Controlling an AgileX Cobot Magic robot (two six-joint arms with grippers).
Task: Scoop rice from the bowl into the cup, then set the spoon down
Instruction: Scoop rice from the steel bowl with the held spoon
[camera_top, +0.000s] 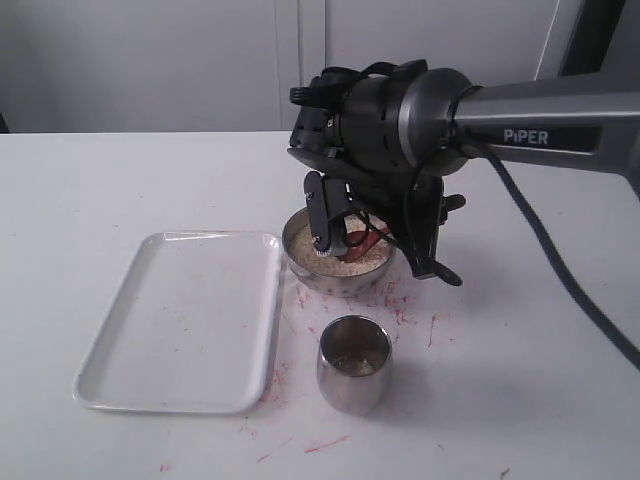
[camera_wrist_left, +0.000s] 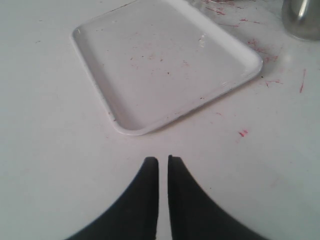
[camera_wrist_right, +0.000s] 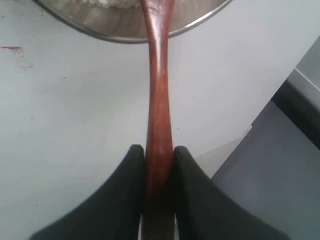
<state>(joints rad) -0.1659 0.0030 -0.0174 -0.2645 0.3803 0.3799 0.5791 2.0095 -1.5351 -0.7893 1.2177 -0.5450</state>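
Note:
The steel bowl (camera_top: 338, 274) sits mid-table with pale rice (camera_top: 352, 264) in it. My right gripper (camera_top: 340, 232) hangs over the bowl, shut on the reddish-brown wooden spoon (camera_top: 362, 241), whose scoop end dips into the rice. In the right wrist view the spoon handle (camera_wrist_right: 159, 105) runs from between the jaws of that gripper (camera_wrist_right: 159, 149) to the bowl rim (camera_wrist_right: 125, 39). The steel cup (camera_top: 353, 364) stands upright in front of the bowl; it shows at a corner of the left wrist view as the cup (camera_wrist_left: 302, 20). My left gripper (camera_wrist_left: 163, 159) is part open and empty above bare table.
A white rectangular tray (camera_top: 180, 320) lies left of the bowl and cup; the tray (camera_wrist_left: 165, 60) also shows in the upper part of the left wrist view. Red specks and stray grains dot the table around the bowl and cup. The right arm's cable trails to the right.

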